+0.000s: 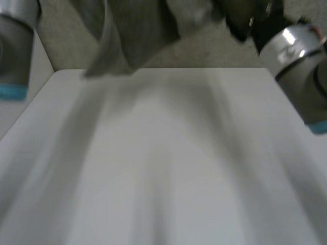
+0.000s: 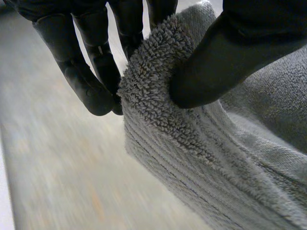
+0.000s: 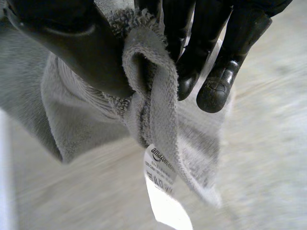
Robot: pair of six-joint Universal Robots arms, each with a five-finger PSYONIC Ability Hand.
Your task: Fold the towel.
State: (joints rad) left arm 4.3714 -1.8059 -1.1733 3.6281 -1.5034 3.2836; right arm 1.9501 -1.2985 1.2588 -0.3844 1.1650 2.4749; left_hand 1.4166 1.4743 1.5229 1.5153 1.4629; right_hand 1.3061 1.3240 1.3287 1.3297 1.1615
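Pinching marks both hands. A looped terry edge of the towel [image 2: 192, 158] is clamped between the fingers [image 2: 96, 81] and the thumb of the left hand [image 2: 225, 52]. At the right hand [image 3: 81, 48], a bunched corner is held in the same way, thumb against fingers, and a white label [image 3: 160, 177] hangs from the cloth just under the fingertips.

From both grips the towel is hung in the air, crumpled and unspread, above the far edge of the table [image 1: 163, 168]. Its lowest fold is seen about level with that edge, and whether it touches cannot be told.

No fold is judged to be made yet. The step in hand is taken to be the lifting and carrying of the towel so that it can be laid out. For the next move, the hands would need to be drawn apart until the edge between them is taut. They would then need to be brought low over the table so that the cloth is spread flat, with neither pinch let go early.

The table is white and smooth. Beyond it a grey concrete surface is seen.
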